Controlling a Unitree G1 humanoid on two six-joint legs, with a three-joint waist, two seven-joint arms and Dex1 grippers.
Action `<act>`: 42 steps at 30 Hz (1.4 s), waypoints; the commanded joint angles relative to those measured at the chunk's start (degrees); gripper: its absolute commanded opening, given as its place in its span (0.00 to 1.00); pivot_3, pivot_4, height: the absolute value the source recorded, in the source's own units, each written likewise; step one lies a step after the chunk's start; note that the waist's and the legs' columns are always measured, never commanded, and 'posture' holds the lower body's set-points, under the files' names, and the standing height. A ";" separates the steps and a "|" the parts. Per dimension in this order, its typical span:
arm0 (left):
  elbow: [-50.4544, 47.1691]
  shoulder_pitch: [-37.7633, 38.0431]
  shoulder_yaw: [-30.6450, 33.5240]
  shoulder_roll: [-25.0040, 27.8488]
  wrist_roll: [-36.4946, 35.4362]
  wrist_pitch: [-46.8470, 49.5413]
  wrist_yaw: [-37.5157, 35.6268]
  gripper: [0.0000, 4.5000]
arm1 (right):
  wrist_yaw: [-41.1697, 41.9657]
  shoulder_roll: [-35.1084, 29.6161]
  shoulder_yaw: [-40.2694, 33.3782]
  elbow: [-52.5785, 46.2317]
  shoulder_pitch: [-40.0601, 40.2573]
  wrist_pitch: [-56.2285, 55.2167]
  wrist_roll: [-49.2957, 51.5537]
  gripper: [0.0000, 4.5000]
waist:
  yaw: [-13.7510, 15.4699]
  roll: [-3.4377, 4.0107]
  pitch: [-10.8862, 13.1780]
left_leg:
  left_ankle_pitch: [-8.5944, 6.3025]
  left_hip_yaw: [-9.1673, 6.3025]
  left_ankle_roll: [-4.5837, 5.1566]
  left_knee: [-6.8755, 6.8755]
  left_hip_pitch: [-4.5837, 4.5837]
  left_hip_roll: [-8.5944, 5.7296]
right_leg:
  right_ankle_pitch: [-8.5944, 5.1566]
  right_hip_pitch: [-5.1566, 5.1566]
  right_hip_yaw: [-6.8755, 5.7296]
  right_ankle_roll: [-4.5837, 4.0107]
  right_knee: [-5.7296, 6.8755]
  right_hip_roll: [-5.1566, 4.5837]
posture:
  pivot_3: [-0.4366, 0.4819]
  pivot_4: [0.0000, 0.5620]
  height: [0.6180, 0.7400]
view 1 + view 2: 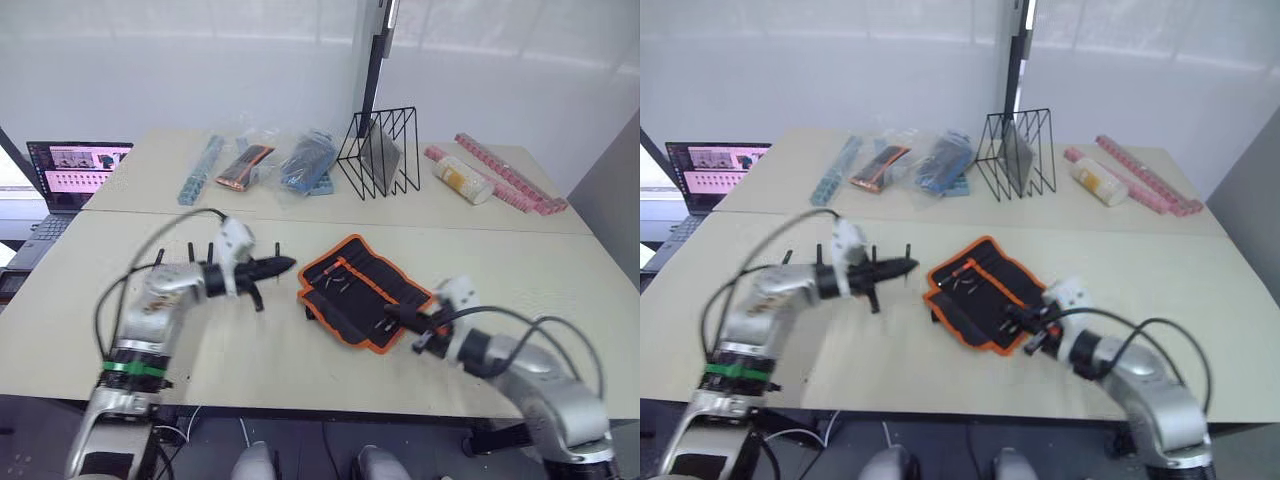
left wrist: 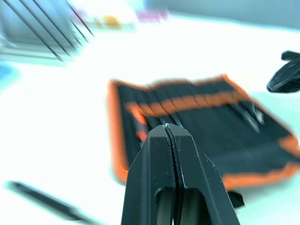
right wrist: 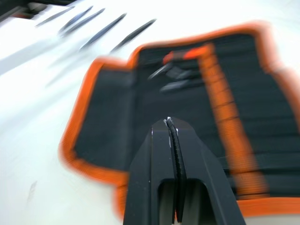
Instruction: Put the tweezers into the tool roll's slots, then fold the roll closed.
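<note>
A black tool roll (image 1: 366,290) with bright orange edge binding is laid open and flat on a pale table (image 1: 300,350), near the table's middle and turned at an angle. Rows of narrow slots (image 1: 375,283) with an orange trim band are seen across its inner face. Several slim black tweezers (image 1: 338,284) are seen lying on the table left of the roll, and another pair of dark slim shapes (image 1: 384,325) lies near its near-right edge; whether those are tucked into pockets cannot be told.

The left gripper (image 1: 283,265) is held just left of the roll's far-left corner, above the table, pointing right toward the roll. In the left wrist view its two black fingers (image 2: 185,154) are pressed together along a thin seam, with nothing held between them. The right gripper (image 1: 392,313) is held over the roll's near-right edge, pointing left. In the right wrist view its fingers (image 3: 157,159) are likewise closed against each other and nothing is gripped.

On the far side of the table a black wire rack (image 1: 380,152) is seen in the middle, with bagged items (image 1: 270,162) to its left and a clear cylindrical container (image 1: 463,180) and pink strips (image 1: 508,172) to its right. An open laptop (image 1: 68,180) is seen at the far left.
</note>
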 commanded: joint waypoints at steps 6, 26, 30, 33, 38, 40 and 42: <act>0.63 18.96 21.12 9.92 -1.46 -0.18 4.88 0.41 | 1.99 -6.60 -14.62 9.61 5.86 -9.98 -2.20 0.57 | 0.31 0.08 0.13 | 0.04 0.02 -0.06 -0.39 0.04 -0.05 | -0.01 0.06 -0.01 0.01 -0.44 -0.03 | 0.48 0.27 0.57; 6.51 46.18 44.08 7.97 -2.62 -10.43 8.23 0.99 | 4.74 -8.19 -25.43 30.82 11.94 -27.20 -3.48 1.00 | 0.11 0.10 0.19 | 0.17 0.24 -0.12 -0.80 0.53 -0.11 | -0.23 0.23 0.05 -0.15 -0.57 -0.25 | 0.48 0.27 0.57; 3.81 46.05 42.38 6.11 -3.78 -8.61 9.48 0.99 | 3.88 -8.35 -21.78 20.11 11.17 -21.43 -0.56 1.00 | -0.25 0.12 0.19 | 0.17 0.26 -0.12 -0.88 0.51 -0.12 | -0.23 0.18 0.08 -0.14 -0.56 -0.25 | 0.48 0.27 0.57; 0.61 45.36 41.28 4.49 -4.70 -6.04 12.23 0.99 | 4.22 -9.62 -17.64 13.57 8.54 -15.56 2.26 1.00 | -0.67 0.10 0.19 | 0.17 0.25 -0.12 -0.87 0.53 -0.08 | -0.23 0.18 0.09 -0.15 -0.48 -0.21 | 0.48 0.27 0.57; -7.97 43.89 39.54 0.62 -6.11 -1.28 19.78 0.99 | 10.90 -14.64 -8.71 8.56 0.80 -6.70 7.76 1.00 | -0.97 0.06 0.18 | 0.18 0.23 -0.12 -0.87 0.52 -0.09 | -0.23 0.19 0.10 -0.15 -0.49 -0.22 | 0.48 0.27 0.57; -11.68 43.24 38.74 -0.82 -7.05 1.01 22.64 0.99 | 14.33 -16.27 -5.60 8.84 -2.98 -5.48 8.85 1.00 | -0.82 0.04 0.18 | 0.17 0.22 -0.11 -0.86 0.51 -0.12 | -0.23 0.19 0.10 -0.14 -0.50 -0.23 | 0.48 0.27 0.57; -14.94 42.32 37.19 -1.85 -7.32 3.58 25.72 0.99 | 17.92 -17.44 -2.68 9.56 -6.63 -5.01 9.30 1.00 | -0.64 0.03 0.19 | 0.18 0.20 -0.11 -0.86 0.49 -0.15 | -0.22 0.20 0.10 -0.14 -0.50 -0.23 | 0.48 0.27 0.57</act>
